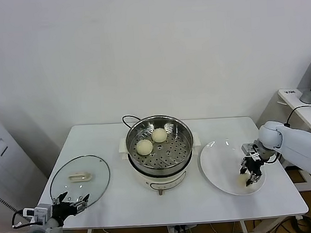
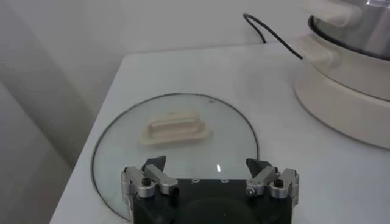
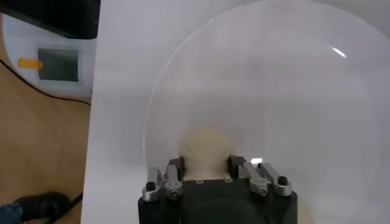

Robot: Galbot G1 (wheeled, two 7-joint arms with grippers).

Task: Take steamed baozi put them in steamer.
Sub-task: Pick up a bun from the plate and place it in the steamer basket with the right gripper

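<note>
**Right gripper closes on a third bun at the plate**

The right gripper (image 1: 251, 173) was down on the white plate (image 1: 216, 165), at about four o'clock from the steamer (image 1: 160, 142), its fingers (image 3: 173, 170) closed around a steamed baozi (image 3: 206, 146). The grasping step looked to be in hand. The next move would likely call for a straight lift clear of the plate, then a carry toward ten o'clock over the steel rim.

The held bun was smooth, round and cream-white. Two matching buns (image 1: 144, 146) already sat on the steamer's perforated floor, one beside the other.

The left gripper (image 1: 71, 204) hovered idle, jaws wide and empty, over the near edge of the glass lid (image 1: 80, 177), at eight o'clock from the steamer.
</note>
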